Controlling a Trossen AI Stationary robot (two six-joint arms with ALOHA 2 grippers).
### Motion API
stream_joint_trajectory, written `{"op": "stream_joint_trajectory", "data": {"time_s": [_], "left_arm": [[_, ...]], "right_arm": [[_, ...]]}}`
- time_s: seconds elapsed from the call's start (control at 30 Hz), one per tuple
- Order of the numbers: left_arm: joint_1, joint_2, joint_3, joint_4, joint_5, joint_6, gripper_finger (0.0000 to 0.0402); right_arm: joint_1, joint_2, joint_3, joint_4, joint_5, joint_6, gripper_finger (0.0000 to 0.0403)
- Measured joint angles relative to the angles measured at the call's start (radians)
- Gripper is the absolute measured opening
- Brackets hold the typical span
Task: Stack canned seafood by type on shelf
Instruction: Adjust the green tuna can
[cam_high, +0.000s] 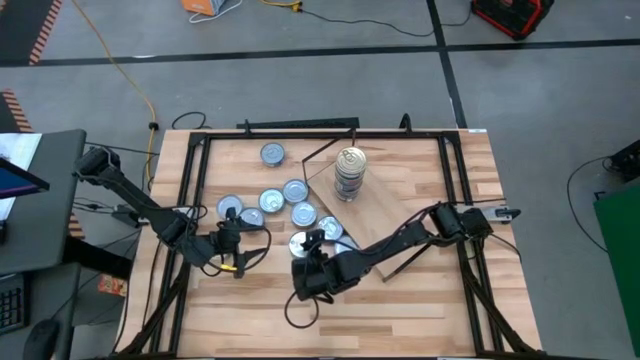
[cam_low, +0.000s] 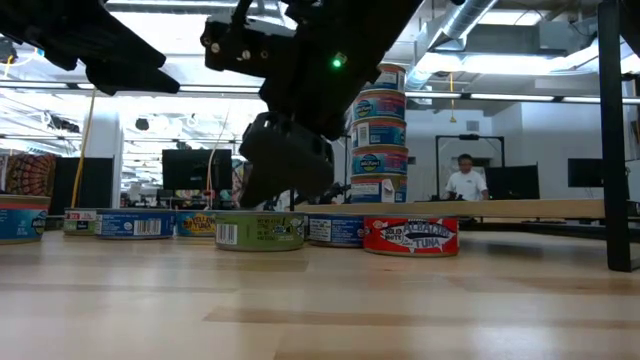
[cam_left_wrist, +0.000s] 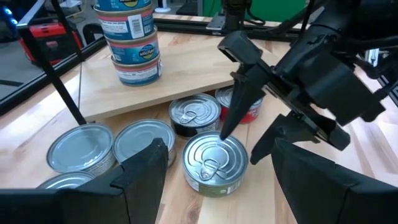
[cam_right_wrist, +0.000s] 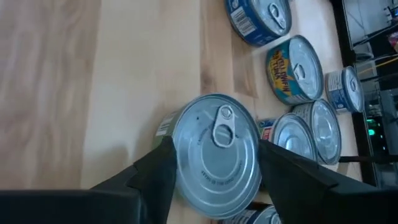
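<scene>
A green-labelled tin with a silver lid (cam_right_wrist: 214, 155) stands on its base on the table, near the shelf's front corner. My right gripper (cam_high: 305, 250) reaches down over it, open, one finger above each side of the tin (cam_left_wrist: 214, 163). My left gripper (cam_left_wrist: 217, 149) hovers open just left of it, touching nothing. A tall stack of blue-labelled tins (cam_high: 349, 172) stands on the shelf (cam_high: 385, 215). Several more tins (cam_high: 270, 198) sit on the table left of the shelf. My right gripper's fingers (cam_right_wrist: 163, 171) stand just above the green-labelled tin's lid, slanting down from the table's right. The tin rests flat on the table, lid up.
A red-labelled tin (cam_low: 410, 236) and a dark one (cam_left_wrist: 194, 114) lie at the shelf's edge right behind the green tin. The dark table frame (cam_high: 190, 200) runs along both sides. A person (cam_low: 465, 180) stands far off in the room. Bare planks lie toward the near edge.
</scene>
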Motion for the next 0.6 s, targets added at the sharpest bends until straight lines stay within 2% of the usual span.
{"op": "stream_joint_trajectory", "data": {"time_s": [0.23, 0.6], "left_arm": [[0.000, 0.000, 0.000, -0.001, -0.001, 0.001, 0.0277], [0.000, 0.000, 0.000, -0.008, -0.002, 0.001, 0.0277]], "right_arm": [[-0.007, 0.000, 0.000, -0.019, -0.099, 0.015, 0.0190], [-0.005, 0.060, 0.000, -0.007, -0.102, -0.080, 0.0125]]}}
